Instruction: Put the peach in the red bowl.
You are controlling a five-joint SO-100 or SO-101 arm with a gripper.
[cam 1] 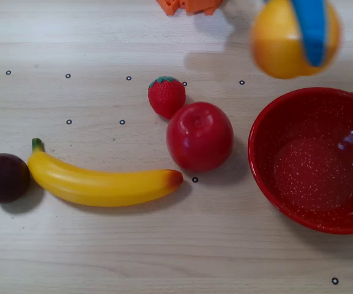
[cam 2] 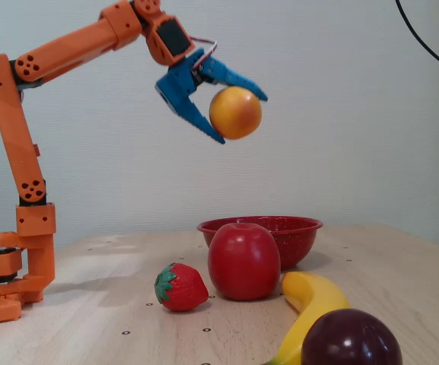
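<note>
My blue gripper (cam 2: 239,115) is shut on the yellow-orange peach (cam 2: 235,112) and holds it high in the air in the fixed view. In the overhead view the peach (cam 1: 283,41) appears blurred near the top right, with a blue finger (cam 1: 311,29) across it, just beyond the far rim of the red bowl (cam 1: 311,122). The red bowl (cam 2: 299,226) stands on the table behind the apple, with nothing in it.
A red apple (cam 1: 199,136) and a strawberry (cam 1: 166,96) sit left of the bowl. A banana (cam 1: 100,182) and a dark plum (cam 1: 3,177) lie at the left. The orange arm base (cam 2: 6,266) stands at the far left of the fixed view.
</note>
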